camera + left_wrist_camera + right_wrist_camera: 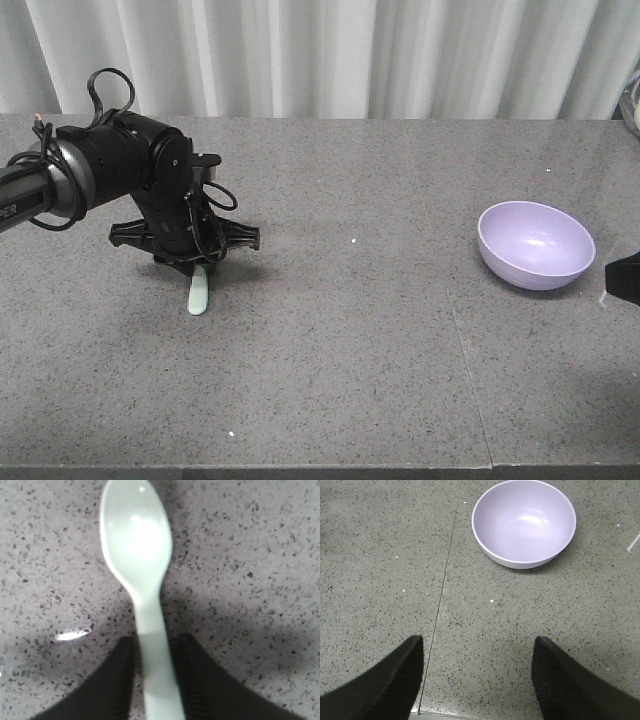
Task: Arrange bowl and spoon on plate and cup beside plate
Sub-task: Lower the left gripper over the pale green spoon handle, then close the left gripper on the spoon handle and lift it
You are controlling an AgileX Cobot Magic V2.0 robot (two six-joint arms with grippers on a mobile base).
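The mint-green spoon [198,292] lies on the grey table at the left. Its oval head [136,535] points away from my left gripper [156,638], whose two fingers press against the handle [156,675]. In the front view that left gripper [195,268] is down at the table over the spoon's handle end. The lavender bowl [535,243] stands upright and empty at the right. My right gripper [478,640] hangs open over bare table, short of the bowl [524,522], with nothing between its fingers. The plate and the cup are out of view.
A thin seam [442,580] runs across the speckled tabletop to the left of the bowl. White curtains [330,55] hang behind the table's far edge. A dark part of the right arm [625,278] shows at the right border.
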